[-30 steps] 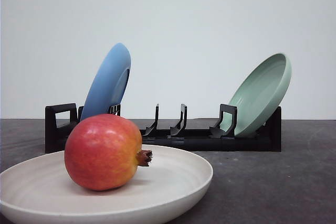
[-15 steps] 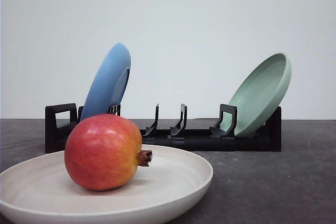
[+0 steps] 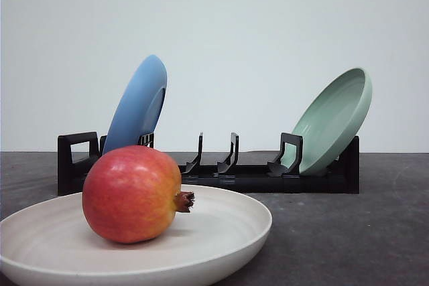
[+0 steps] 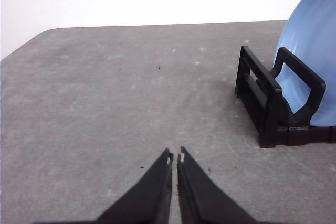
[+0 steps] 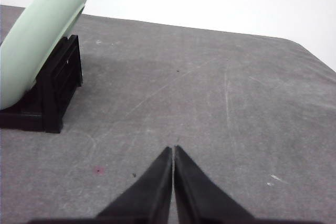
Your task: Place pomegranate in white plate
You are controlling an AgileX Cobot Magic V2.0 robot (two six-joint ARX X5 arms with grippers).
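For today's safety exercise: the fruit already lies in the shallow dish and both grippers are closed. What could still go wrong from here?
1. The round red pomegranate lies on its side in the shallow off-white plate; a bump to the table could roll it over the low rim.
2. The blue plate and pale green plate lean tilted in the black rack; a passing left gripper or right gripper might knock them out.

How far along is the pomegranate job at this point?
It looks done: the round red pomegranate rests inside the shallow off-white plate. Nothing is in hand: the left end effector and right end effector are shut, empty, over the bare grey table. Nothing visibly remains.
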